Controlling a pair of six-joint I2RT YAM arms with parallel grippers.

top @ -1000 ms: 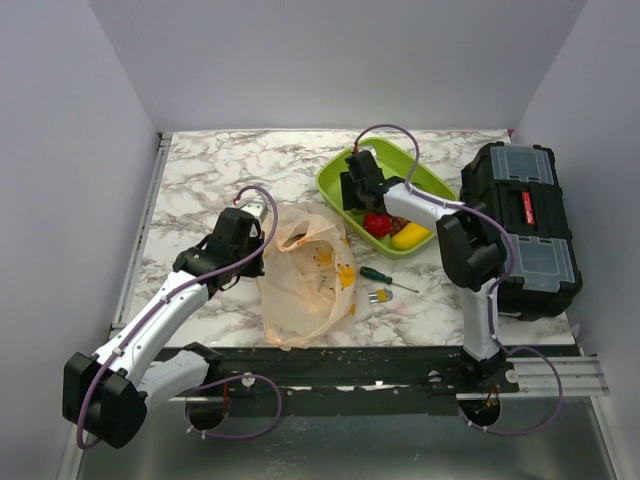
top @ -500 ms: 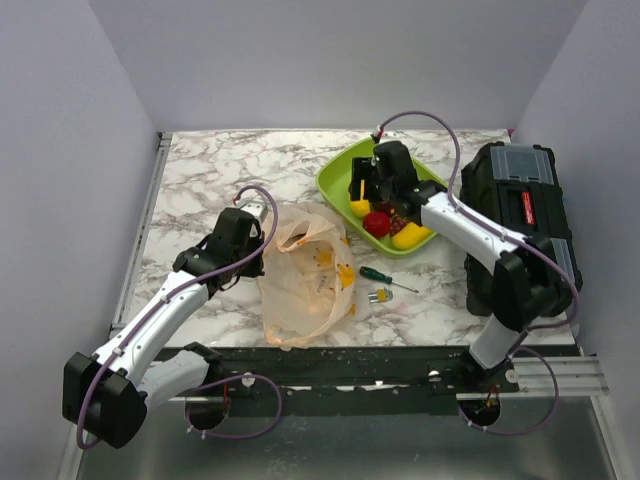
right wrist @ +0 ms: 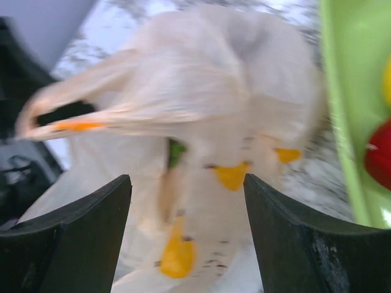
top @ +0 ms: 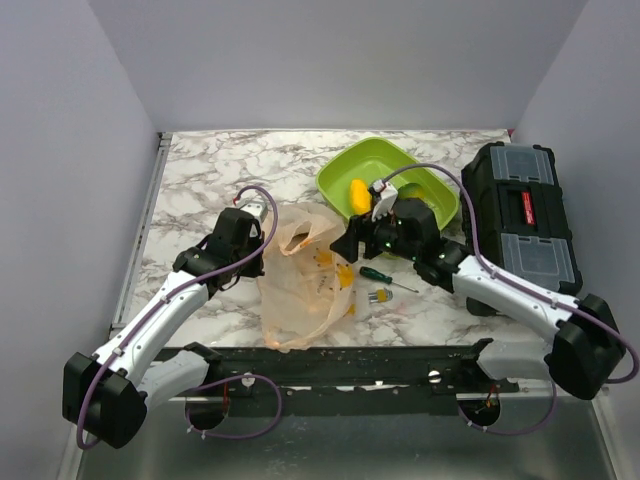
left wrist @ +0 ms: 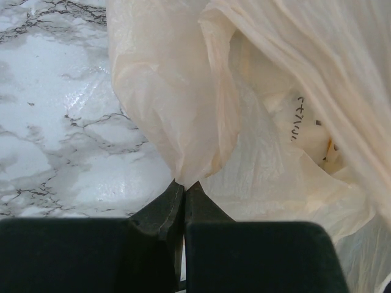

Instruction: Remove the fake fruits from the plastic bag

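Note:
The peach plastic bag [top: 305,280] lies crumpled on the marble table, with yellow shapes showing through it. My left gripper [top: 266,232] is shut on a fold of the bag's left edge; the left wrist view shows the fingers [left wrist: 162,210] pinching the film [left wrist: 263,122]. My right gripper [top: 350,243] is open and empty at the bag's right side, facing the bag [right wrist: 201,116] in a blurred right wrist view. A yellow fake fruit [top: 357,193] lies in the lime-green tray [top: 400,160]. A red fruit [right wrist: 380,152] shows in the tray [right wrist: 348,91] at the right.
A green-handled screwdriver [top: 383,276] and a small yellow-and-grey item [top: 381,295] lie just right of the bag. A black toolbox [top: 522,215] stands at the right edge. My right arm stretches over the tray's near side.
My right gripper has swung from over the tray down and left to the bag's right side. A yellow fruit now lies in the tray's left part. The left gripper has not moved.

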